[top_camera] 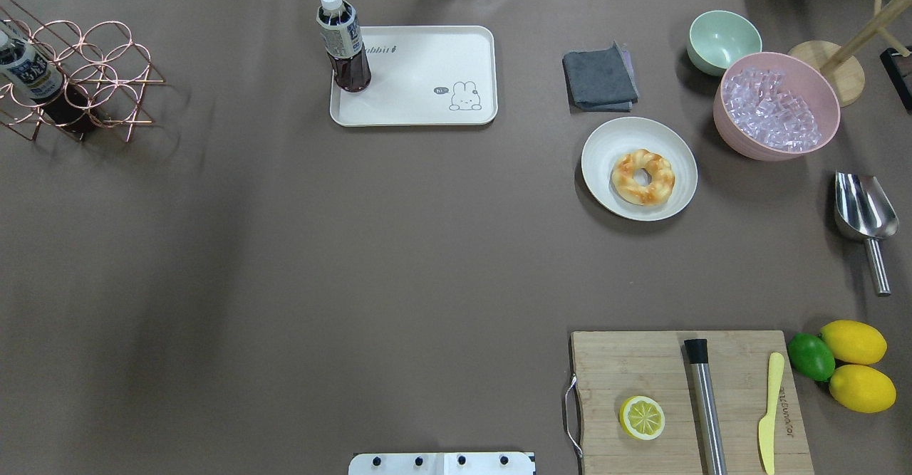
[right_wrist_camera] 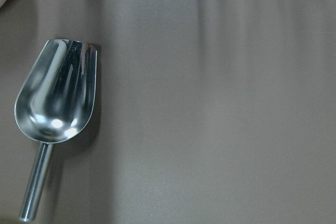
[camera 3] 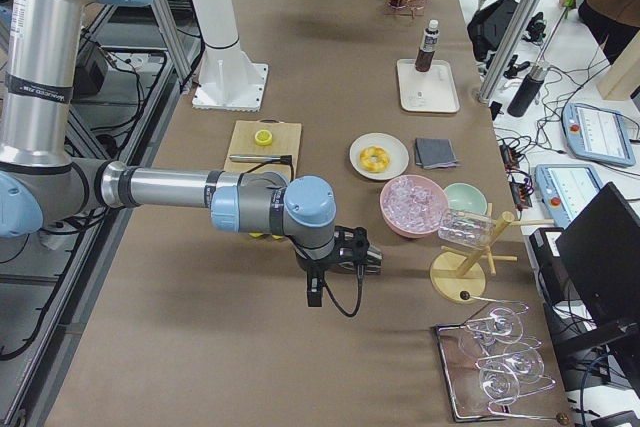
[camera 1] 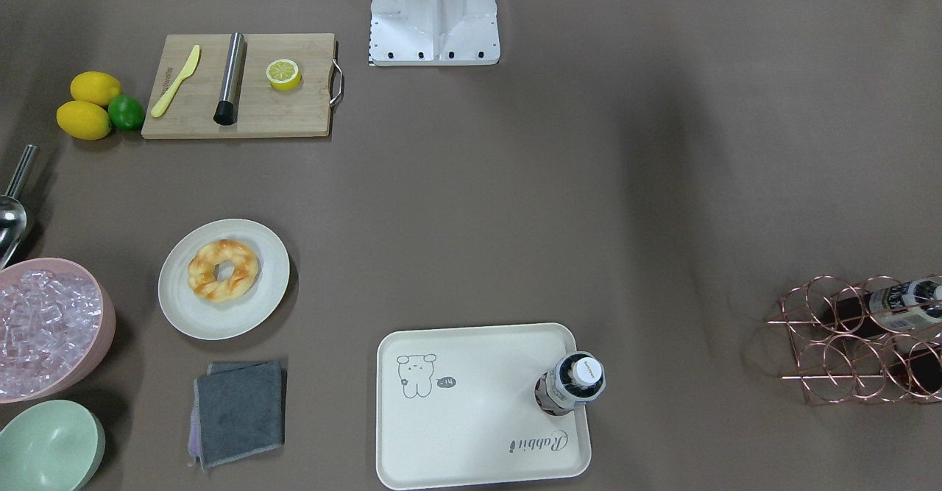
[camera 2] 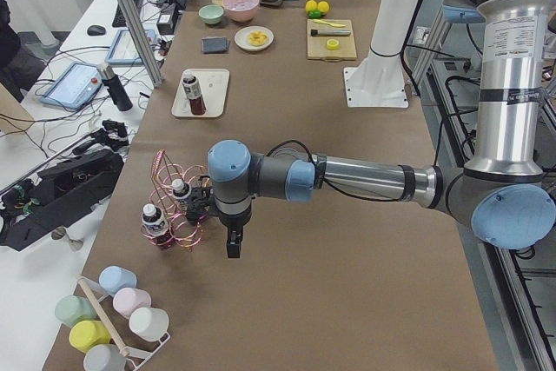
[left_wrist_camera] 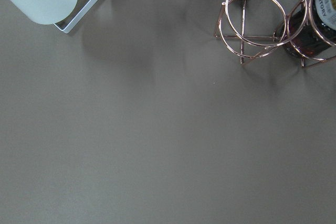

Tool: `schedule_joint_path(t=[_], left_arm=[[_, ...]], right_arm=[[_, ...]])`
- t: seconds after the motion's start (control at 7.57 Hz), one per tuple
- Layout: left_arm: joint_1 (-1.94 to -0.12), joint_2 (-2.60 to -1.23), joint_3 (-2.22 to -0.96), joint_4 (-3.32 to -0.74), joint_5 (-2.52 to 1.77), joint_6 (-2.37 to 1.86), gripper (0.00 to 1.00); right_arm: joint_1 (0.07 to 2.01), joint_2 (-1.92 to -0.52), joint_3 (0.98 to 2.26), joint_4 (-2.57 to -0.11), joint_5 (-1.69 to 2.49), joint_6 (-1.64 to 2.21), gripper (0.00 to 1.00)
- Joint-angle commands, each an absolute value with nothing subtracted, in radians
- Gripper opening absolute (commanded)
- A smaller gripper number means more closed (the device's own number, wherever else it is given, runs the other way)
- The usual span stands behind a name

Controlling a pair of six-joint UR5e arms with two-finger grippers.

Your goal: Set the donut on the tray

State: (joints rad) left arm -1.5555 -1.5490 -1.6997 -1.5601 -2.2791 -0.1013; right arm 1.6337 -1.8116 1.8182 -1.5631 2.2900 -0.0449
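The donut (camera 1: 223, 269), a golden-brown twisted ring, lies on a round off-white plate (camera 1: 184, 307); it also shows in the overhead view (top_camera: 643, 176). The cream rabbit tray (camera 1: 471, 410) (top_camera: 427, 62) lies apart from the plate, with a dark bottle (camera 1: 578, 384) upright in one corner. My left gripper (camera 2: 233, 245) hangs over the table near the copper rack, far from the donut. My right gripper (camera 3: 313, 292) hangs over the table's other end, past the ice bowl. Both show only in the side views, so I cannot tell whether they are open or shut.
A wooden cutting board (top_camera: 641, 361) holds a halved lemon (top_camera: 642, 417), a yellow knife and a metal cylinder. Two lemons and a lime (top_camera: 811, 356), a pink bowl of ice (top_camera: 776, 105), a green bowl, a grey cloth (top_camera: 600, 78), a metal scoop (right_wrist_camera: 56, 98) and a copper bottle rack (left_wrist_camera: 273, 19) stand around.
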Motion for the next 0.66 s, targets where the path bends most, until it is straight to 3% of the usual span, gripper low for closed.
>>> schedule_joint_path(t=[0.0, 0.53], left_arm=[[-1.555, -1.548, -1.700, -1.560, -2.278, -0.101, 0.99], [-1.555, -1.546, -1.700, -1.560, -2.278, -0.101, 0.99]], right_arm=[[1.634, -1.834, 1.860, -1.563, 2.312, -0.032, 1.00], [1.427, -1.772, 1.963, -1.551, 2.329, 0.347, 1.00]])
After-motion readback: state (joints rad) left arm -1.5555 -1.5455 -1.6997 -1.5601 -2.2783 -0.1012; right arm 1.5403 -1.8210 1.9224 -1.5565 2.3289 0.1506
